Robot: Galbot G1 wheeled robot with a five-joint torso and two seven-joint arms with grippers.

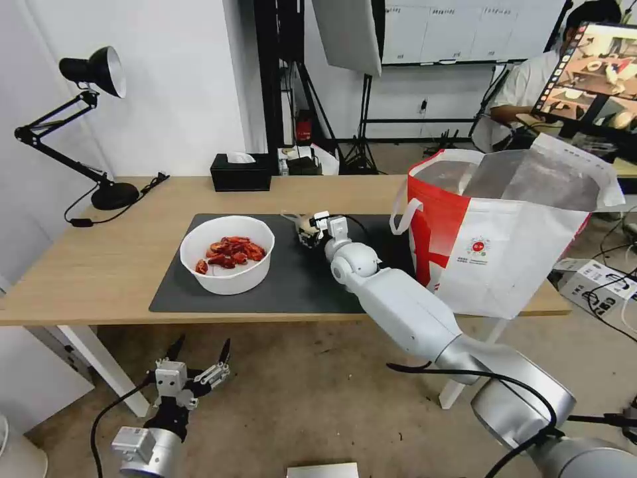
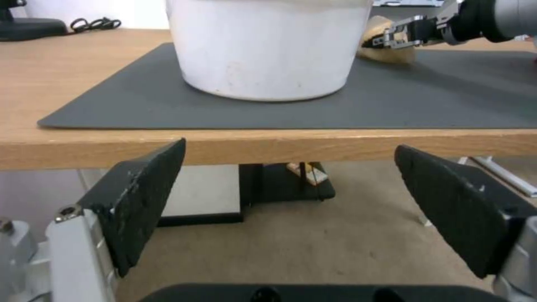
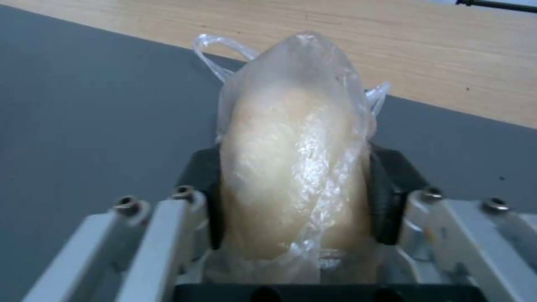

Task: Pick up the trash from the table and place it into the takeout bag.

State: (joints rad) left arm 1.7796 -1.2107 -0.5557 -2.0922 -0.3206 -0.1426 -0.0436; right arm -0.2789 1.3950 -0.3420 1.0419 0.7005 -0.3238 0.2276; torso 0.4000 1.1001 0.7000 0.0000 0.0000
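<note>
My right gripper (image 1: 306, 231) is closing on the small beige knotted bag (image 3: 293, 167) over the dark grey mat (image 1: 298, 279), its black pads (image 3: 386, 197) squeezing both sides of the bag. From the left wrist the same bag (image 2: 386, 52) shows beside the right gripper (image 2: 380, 40). The white bowl of red crayfish shells (image 1: 227, 253) stands on the mat's left part. The white-and-red takeout bag (image 1: 504, 232) stands open on the table's right end. My left gripper (image 1: 199, 362) hangs open below the table's front edge (image 2: 268, 144), in front of the bowl (image 2: 266, 46).
A black tissue box (image 1: 241, 172) sits at the table's back edge. A black desk lamp (image 1: 86, 126) stands at the far left with its cord on the tabletop. White table legs (image 1: 106, 368) reach the floor near my left arm. A monitor (image 1: 590, 73) stands behind the bag.
</note>
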